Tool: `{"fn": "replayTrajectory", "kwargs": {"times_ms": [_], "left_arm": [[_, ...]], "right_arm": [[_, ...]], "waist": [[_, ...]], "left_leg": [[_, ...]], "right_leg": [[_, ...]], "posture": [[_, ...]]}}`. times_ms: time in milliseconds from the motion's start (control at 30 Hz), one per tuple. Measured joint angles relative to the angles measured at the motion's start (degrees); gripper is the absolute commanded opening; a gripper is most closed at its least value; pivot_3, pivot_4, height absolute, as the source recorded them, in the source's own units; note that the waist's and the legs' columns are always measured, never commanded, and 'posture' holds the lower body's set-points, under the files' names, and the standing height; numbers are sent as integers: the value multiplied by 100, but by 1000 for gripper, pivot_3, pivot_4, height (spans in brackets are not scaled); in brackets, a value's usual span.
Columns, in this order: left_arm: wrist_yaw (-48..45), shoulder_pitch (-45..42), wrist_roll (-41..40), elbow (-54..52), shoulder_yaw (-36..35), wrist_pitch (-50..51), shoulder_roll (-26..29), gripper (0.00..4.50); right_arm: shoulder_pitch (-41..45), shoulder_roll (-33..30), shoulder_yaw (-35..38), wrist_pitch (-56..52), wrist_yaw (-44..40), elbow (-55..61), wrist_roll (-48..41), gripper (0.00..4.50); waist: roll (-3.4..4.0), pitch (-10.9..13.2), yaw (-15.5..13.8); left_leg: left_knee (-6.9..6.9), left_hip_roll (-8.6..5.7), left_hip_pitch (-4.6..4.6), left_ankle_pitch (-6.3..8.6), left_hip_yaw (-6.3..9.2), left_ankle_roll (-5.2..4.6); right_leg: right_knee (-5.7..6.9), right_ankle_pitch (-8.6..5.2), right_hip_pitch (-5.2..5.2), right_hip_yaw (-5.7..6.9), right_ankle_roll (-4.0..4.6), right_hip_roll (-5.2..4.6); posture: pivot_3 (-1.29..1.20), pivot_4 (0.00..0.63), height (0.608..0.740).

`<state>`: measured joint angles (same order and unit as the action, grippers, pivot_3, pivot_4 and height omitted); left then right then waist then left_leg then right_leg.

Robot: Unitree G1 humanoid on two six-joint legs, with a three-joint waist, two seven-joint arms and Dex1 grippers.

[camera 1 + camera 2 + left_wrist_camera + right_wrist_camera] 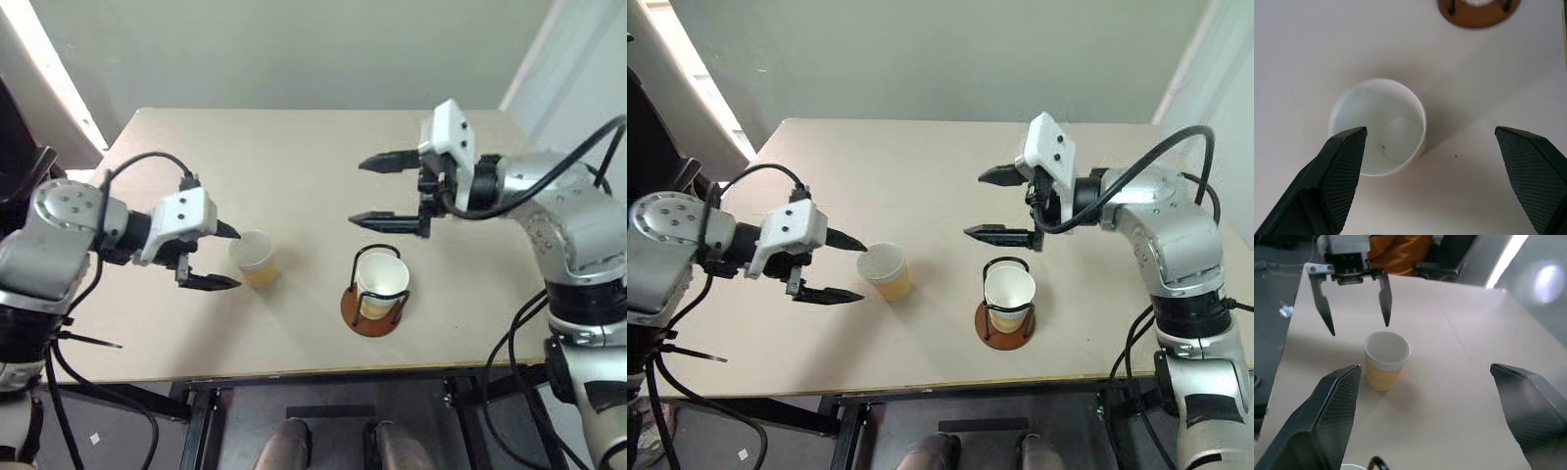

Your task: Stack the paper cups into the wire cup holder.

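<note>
One paper cup point(257, 257) stands upright and loose on the table, tan outside and white inside. My left gripper point(238, 258) is open just to its left, fingertips level with the cup's near side and apart from it; in the left wrist view the cup point(1378, 127) lies off-centre, near one of the fingers point(1344, 161). The wire cup holder point(377, 311), on its reddish-brown base, holds a paper cup point(382, 279) inside its black loops. My right gripper point(356, 192) hangs open and empty above and behind the holder, pointing left towards the loose cup point(1386, 357).
The beige table point(294, 157) has bare room behind and to the right of the cups. Its front edge runs close below the holder. Beyond the table's far left end, the right wrist view has dark chairs and something orange point(1400, 252).
</note>
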<state>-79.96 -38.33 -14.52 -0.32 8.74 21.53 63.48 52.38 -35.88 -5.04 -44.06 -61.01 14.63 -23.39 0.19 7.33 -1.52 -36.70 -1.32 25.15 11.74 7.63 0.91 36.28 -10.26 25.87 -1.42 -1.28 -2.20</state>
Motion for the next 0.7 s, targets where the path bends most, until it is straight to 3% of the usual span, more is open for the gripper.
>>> {"fn": "replayTrajectory", "kwargs": {"times_ms": [200,267,367,600,667,700], "left_arm": [[135,-450,553,608,385,-301,-597,4500],[107,-528,703,770,528,-416,-690,4140],[-30,-567,875,915,673,-568,-792,3254],[-165,-667,1159,1218,788,-807,-913,573],[-227,-696,1203,1285,789,-858,-962,12],[-248,-721,1217,1313,788,-867,-999,12]], "right_arm": [[-58,39,48,-295,409,347,-277,4383],[-102,36,61,-372,498,407,-358,4404],[-197,-22,67,-482,569,524,-486,4404],[-563,-519,198,-781,376,976,-1076,4404],[-662,-604,262,-873,301,1101,-1310,4404],[-687,-641,295,-898,296,1134,-1394,4404]], "waist": [[-1,-1,11],[-1,-1,14],[-1,-1,15],[-2,-1,15],[-2,-1,12],[-2,-1,13]], "left_leg": [[-1,1,-3,-3,1,2],[-1,1,-4,-4,1,2],[-1,1,-4,-5,1,2],[-2,0,-1,-5,0,1],[-3,0,0,-5,-1,1],[-4,0,0,-6,-1,0]], "right_leg": [[4,9,-1,0,-15,0],[5,11,-1,0,-18,0],[6,19,-1,0,-31,0],[-3,24,-3,0,-42,0],[-4,24,-3,-1,-41,0],[-4,24,-4,-1,-41,0]], "posture": [[0,150,740],[0,150,740],[0,150,740],[0,150,740],[0,150,740],[0,150,740]]}}
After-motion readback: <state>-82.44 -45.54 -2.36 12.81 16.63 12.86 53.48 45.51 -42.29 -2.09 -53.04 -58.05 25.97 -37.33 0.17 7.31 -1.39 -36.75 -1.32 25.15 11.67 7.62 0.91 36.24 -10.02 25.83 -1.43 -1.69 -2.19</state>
